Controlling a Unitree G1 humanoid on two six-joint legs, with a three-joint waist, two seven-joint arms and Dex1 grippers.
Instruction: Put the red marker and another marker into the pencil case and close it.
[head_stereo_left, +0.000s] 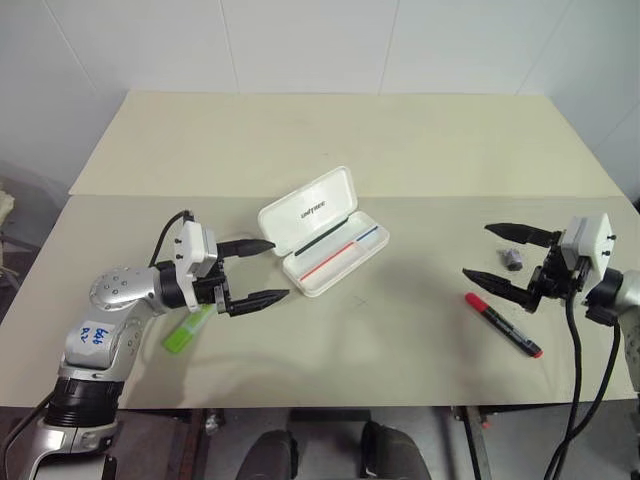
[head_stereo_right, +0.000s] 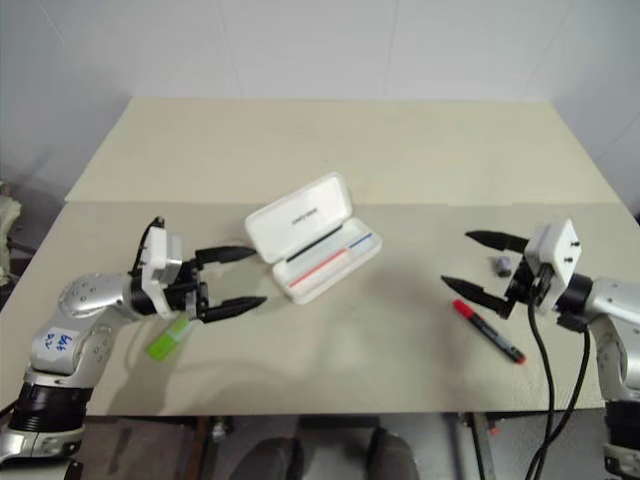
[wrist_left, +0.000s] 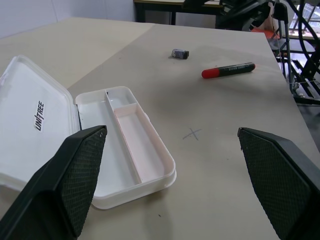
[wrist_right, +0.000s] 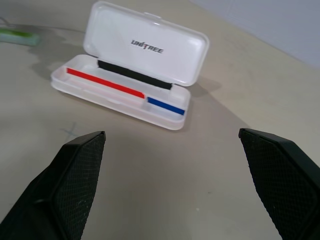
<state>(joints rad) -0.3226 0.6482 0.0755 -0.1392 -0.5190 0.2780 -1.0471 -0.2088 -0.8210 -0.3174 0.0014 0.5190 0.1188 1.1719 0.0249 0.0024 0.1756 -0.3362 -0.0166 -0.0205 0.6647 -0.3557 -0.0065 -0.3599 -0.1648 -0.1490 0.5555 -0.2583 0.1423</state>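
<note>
- A beige table (head_stereo_left: 400, 150) seen from above, with the pencil case (head_stereo_left: 322, 232) lying open near its centre, lid raised toward 11 o'clock and tray toward 5 o'clock.
- The tray is divided into compartments and looks empty apart from a thin red-and-blue line along its edge.
- The red marker (head_stereo_left: 503, 324) lies flat at about 4 o'clock from the case, well apart from it, red cap pointing back toward the case.
- A small grey object (head_stereo_left: 513, 259) sits near the marker, at about 12 o'clock from it.
- The lime-green highlighter (head_stereo_left: 187, 332) lies at about 8 o'clock from the case, partly hidden beneath the left arm.
- The left gripper (head_stereo_left: 259, 270) hovers just above the table beside the case, its jaws spread wide and holding nothing.
- The right gripper (head_stereo_left: 491, 255) hovers near the red marker's cap, its jaws also spread wide and empty.
- Judgement: both markers look light, stiff and smooth, so they may roll or slip; pinching each across the middle of its barrel should keep it balanced.
- Judgement: the case is rigid, light plastic and may slide when pushed; closing it likely needs a press on the lid's free edge while the tray is steadied.
</note>
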